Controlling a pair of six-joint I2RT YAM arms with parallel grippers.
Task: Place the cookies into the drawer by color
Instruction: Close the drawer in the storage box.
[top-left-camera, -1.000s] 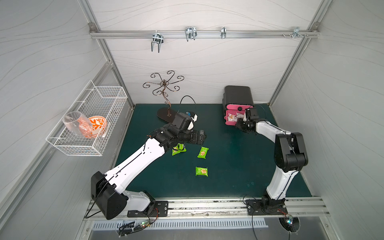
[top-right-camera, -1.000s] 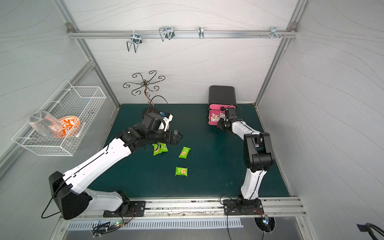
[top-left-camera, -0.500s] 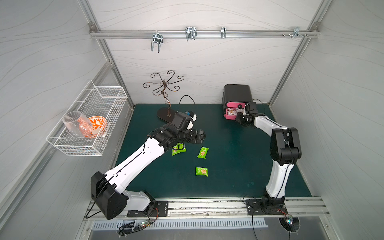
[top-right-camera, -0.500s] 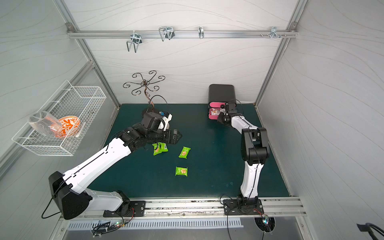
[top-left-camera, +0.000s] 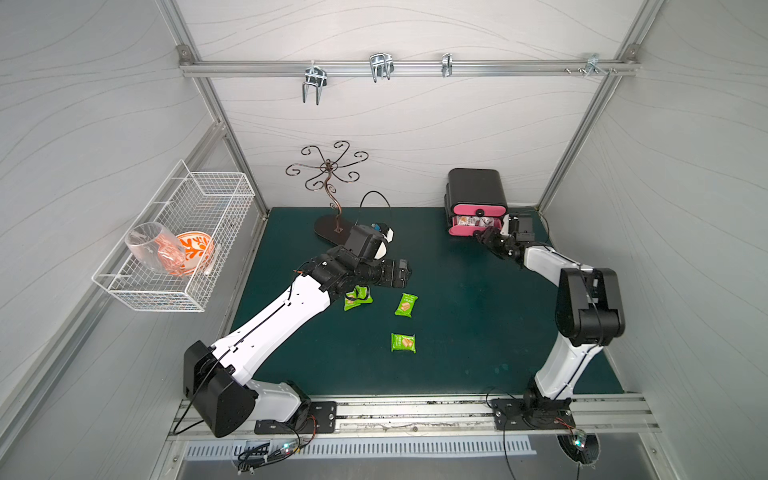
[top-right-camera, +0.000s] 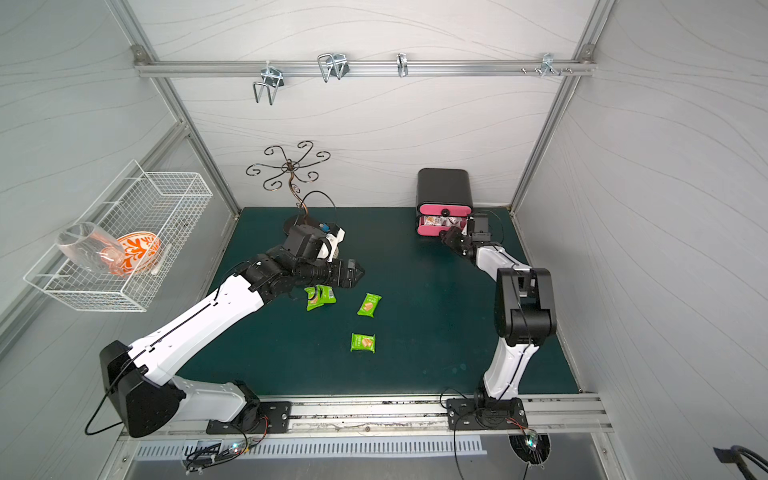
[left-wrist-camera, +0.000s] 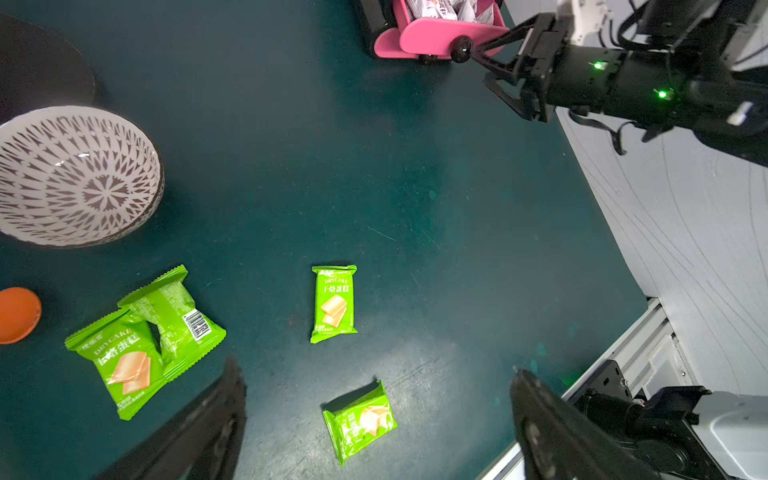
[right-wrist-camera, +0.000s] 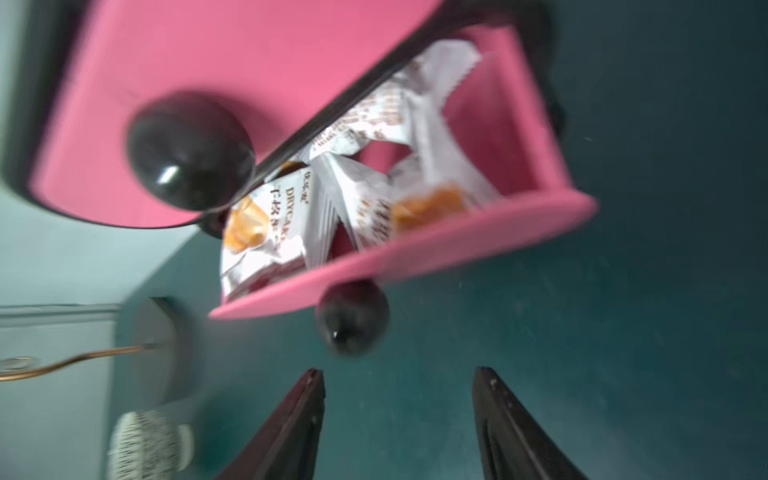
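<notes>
**Right claw poised at the knob of the open pink drawer**

The small black rounded chest with hot-pink drawers stands at the far right corner of the dark green mat. Its top drawer is shut. The drawer beneath is pulled out and holds white-wrapped cookie packets. The right gripper sits just short of that drawer's round black knob, its jaws parted partway and gripping nothing. Four green-wrapped cookie packets lie mid-mat, two of them overlapping. The left gripper hovers above them, spread fully and empty.

The step in hand appears to be working this knob. To do it well, the jaws should be centred on the knob before closing, and the drawer moved straight along its slide. The chest looks light and could skid or twist under a sideways pull. The white packets sit heaped and may catch under the top drawer if this one goes in.

A patterned black-and-white bowl, a bronze wire stand and a white wire basket on the left wall are all well apart from the chest. The right side wall stands close by the right arm, leaving little room to swing.
</notes>
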